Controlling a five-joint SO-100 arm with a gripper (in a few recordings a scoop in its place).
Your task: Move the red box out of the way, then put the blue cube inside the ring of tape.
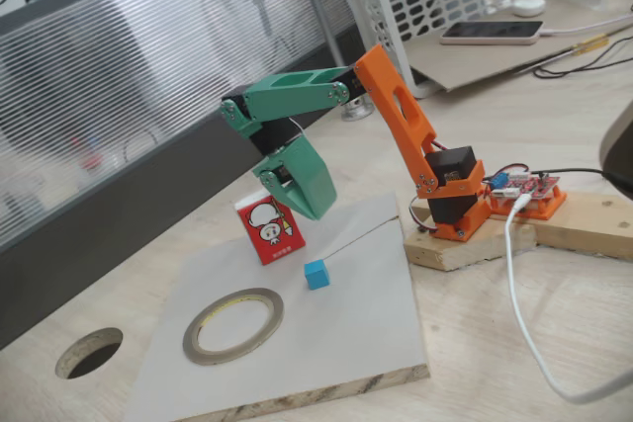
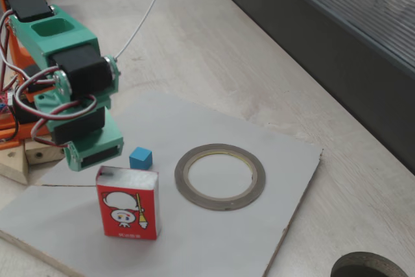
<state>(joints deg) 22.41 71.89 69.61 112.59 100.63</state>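
The red box (image 1: 269,230) (image 2: 128,203) stands upright on the pale board (image 1: 346,343) (image 2: 194,238), its white cartoon face showing in both fixed views. The blue cube (image 1: 316,274) (image 2: 141,158) rests on the board close beside the box. The ring of tape (image 1: 233,325) (image 2: 220,176) lies flat, with nothing inside its opening. My green gripper (image 1: 303,211) (image 2: 94,154) hangs tip-down just behind the box's top edge. Its jaws look shut, with nothing between them. Whether it touches the box I cannot tell.
A round dark hole (image 1: 89,353) (image 2: 369,267) is cut in the table beyond the board's edge. The arm's orange base (image 1: 455,207) sits on a wooden block with a red circuit board (image 1: 524,190) and a white cable (image 1: 519,294). A phone (image 1: 492,33) lies at the back.
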